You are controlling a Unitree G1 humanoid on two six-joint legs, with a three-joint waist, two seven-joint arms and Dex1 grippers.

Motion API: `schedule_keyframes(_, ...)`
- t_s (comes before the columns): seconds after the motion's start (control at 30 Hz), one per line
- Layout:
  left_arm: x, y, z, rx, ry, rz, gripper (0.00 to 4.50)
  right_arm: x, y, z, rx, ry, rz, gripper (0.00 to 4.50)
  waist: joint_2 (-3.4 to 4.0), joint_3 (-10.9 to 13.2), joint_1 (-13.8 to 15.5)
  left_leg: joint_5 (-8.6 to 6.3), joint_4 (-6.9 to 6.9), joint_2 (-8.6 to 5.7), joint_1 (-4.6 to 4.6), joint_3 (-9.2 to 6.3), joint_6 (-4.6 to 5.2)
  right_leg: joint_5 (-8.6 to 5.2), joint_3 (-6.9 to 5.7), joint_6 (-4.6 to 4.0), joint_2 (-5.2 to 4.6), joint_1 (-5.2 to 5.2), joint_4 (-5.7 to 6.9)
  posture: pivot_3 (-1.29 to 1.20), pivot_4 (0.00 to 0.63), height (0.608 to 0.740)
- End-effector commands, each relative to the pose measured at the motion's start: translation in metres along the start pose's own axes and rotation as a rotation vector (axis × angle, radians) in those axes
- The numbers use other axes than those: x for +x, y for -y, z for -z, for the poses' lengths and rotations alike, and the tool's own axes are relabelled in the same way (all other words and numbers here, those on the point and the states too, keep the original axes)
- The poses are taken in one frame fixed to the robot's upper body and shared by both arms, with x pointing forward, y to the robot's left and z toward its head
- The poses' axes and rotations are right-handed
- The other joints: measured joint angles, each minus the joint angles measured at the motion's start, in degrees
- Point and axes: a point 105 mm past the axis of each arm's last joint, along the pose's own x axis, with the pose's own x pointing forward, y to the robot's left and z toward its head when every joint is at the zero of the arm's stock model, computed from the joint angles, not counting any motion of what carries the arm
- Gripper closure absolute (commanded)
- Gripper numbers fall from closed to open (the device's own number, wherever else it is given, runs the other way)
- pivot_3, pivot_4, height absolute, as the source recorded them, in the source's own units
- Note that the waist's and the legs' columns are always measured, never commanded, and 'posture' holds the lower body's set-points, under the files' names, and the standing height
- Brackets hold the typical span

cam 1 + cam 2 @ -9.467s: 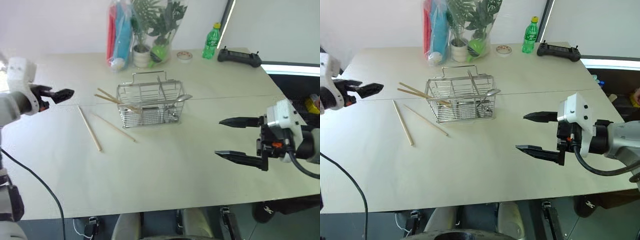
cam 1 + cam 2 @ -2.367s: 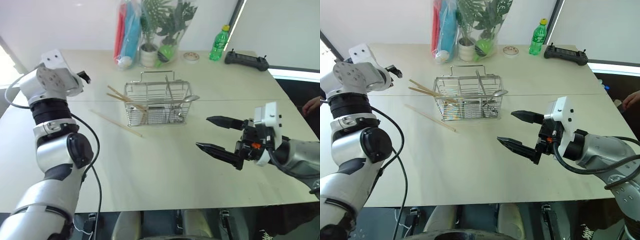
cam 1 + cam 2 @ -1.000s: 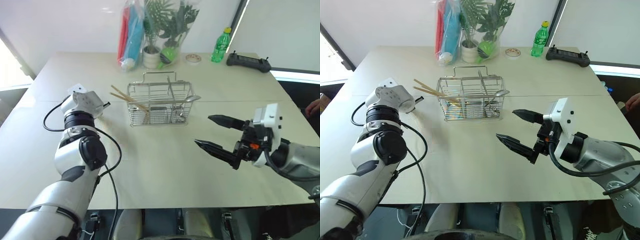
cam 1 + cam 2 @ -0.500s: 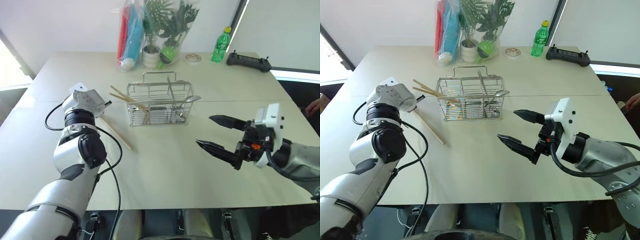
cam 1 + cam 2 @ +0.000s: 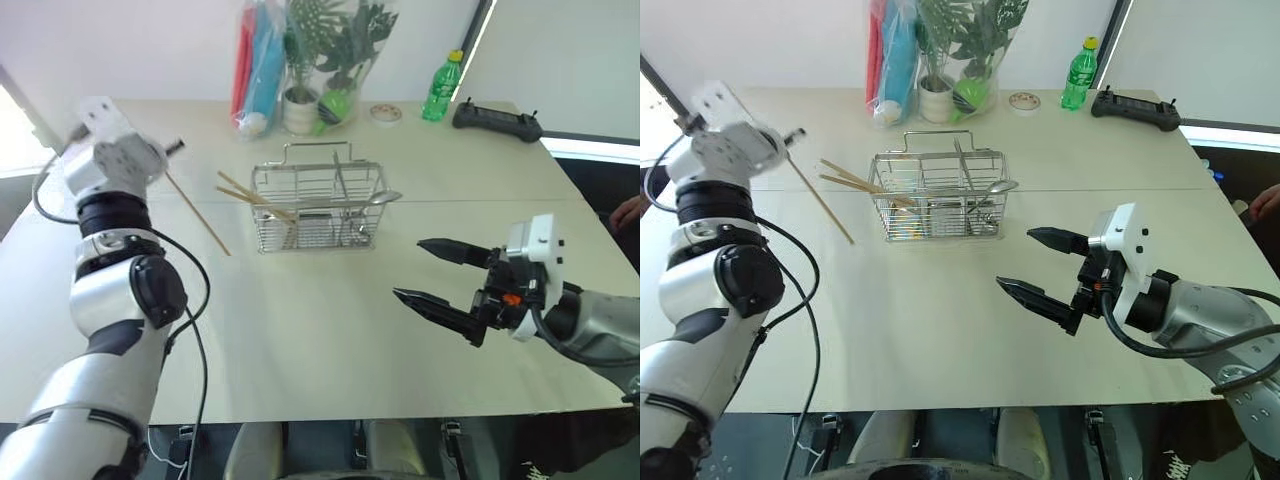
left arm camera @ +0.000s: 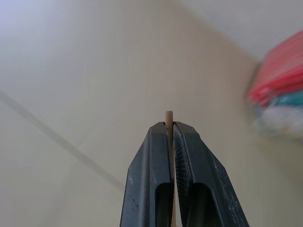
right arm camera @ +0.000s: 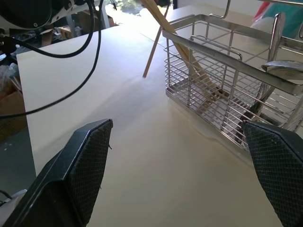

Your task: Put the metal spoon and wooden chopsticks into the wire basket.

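The wire basket (image 5: 317, 207) stands upright near the middle of the pale table (image 5: 300, 330), its arched handle above the rim. Inside it, the metal spoon (image 5: 378, 199) leans with its oval bowl resting over the rim on the basket's right side. Two wooden chopsticks (image 5: 252, 195) lean in the left compartment, their upper ends sticking out past the rim to the left. A further chopstick (image 5: 198, 213) is held by the left gripper (image 6: 169, 130), whose two black fingers are pressed closed on its upper end; the stick slants down and to the right, and its lower tip lies close to the table just left of the basket, contact uncertain. The right gripper (image 5: 432, 272) hovers over the table to the right of the basket and well apart from it, its jaws spread wide and gripping nothing. Along the far edge of the table stand a potted plant (image 5: 305, 98), red and blue packets (image 5: 254, 70), a green bottle (image 5: 437, 90), a roll of tape (image 5: 385, 115) and a black controller (image 5: 497, 119).
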Motion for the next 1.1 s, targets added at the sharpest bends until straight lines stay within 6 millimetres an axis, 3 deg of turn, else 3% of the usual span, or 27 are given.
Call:
schedule_keyframes(0.03, -0.03, 0.057, -0.086, 0.027, 0.368, 0.329, 4.42, -0.004, 0.002, -0.008, -0.037, 0.011, 0.002, 0.0, 0.0, 0.0, -0.1, 0.0, 0.01, 0.0, -0.03, 0.02, 0.0, 0.0, 0.01, -0.02, 0.0, 0.0, -0.06, 0.0, 0.15, 0.703)
schedule_keyframes(0.1, -0.055, 0.084, -0.113, 0.008, 0.51, 0.514, 4.42, -0.003, 0.003, -0.009, -0.038, 0.006, 0.002, 0.0, 0.01, 0.0, -0.1, 0.0, 0.01, 0.0, -0.04, 0.07, 0.01, 0.0, 0.03, -0.04, -0.03, 0.01, -0.13, 0.0, 0.15, 0.703)
schedule_keyframes(0.17, -0.071, 0.108, -0.119, -0.011, 0.55, 0.656, 4.42, -0.003, 0.004, -0.009, -0.039, 0.002, -0.001, 0.0, 0.01, 0.0, 0.0, 0.0, 0.01, 0.0, -0.04, 0.09, 0.01, 0.0, 0.03, -0.04, -0.05, 0.01, -0.14, 0.0, 0.15, 0.703)
schedule_keyframes(0.27, -0.091, 0.142, -0.108, 0.014, 0.539, 0.836, 4.42, -0.003, 0.004, -0.008, -0.04, 0.0, -0.003, 0.0, 0.04, 0.0, 0.0, 0.0, 0.01, 0.0, -0.02, 0.08, 0.03, -0.01, 0.03, -0.04, -0.05, 0.03, -0.11, 0.0, 0.15, 0.703)
schedule_keyframes(0.37, -0.098, 0.159, -0.084, 0.099, 0.515, 0.915, 4.42, -0.002, 0.003, -0.01, -0.048, 0.01, -0.001, 0.0, 0.05, 0.0, -0.1, 0.0, 0.08, -0.01, -0.01, 0.06, 0.04, -0.01, 0.03, -0.04, -0.04, 0.06, -0.07, 0.0, 0.15, 0.703)
schedule_keyframes(0.53, -0.099, 0.167, -0.054, 0.155, 0.453, 0.962, 4.42, 0.001, 0.005, -0.017, -0.076, 0.051, 0.032, 0.0, 0.08, 0.0, -0.5, 0.0, 0.05, 0.02, 0.14, 0.1, 0.07, -0.1, 0.1, -0.21, -0.01, 0.09, 0.02, 0.0, 0.15, 0.703)
schedule_keyframes(0.83, -0.097, 0.166, -0.037, 0.195, 0.377, 0.977, 4.42, 0.006, 0.001, -0.019, -0.075, 0.088, 0.029, 0.0, 0.09, 0.0, -0.1, -0.01, 0.05, 0.07, 0.1, 0.08, 0.1, -0.11, 0.1, -0.22, 0.07, 0.08, 0.01, 0.0, 0.15, 0.703)
schedule_keyframes(1.1, -0.104, 0.16, -0.088, 0.203, 0.517, 0.939, 4.42, 0.008, 0.004, -0.019, -0.068, 0.087, 0.019, 0.0, 0.09, 0.0, -0.2, -0.02, 0.03, 0.07, 0.08, 0.07, 0.1, -0.12, 0.09, -0.24, 0.07, 0.05, 0.01, 0.0, 0.15, 0.703)
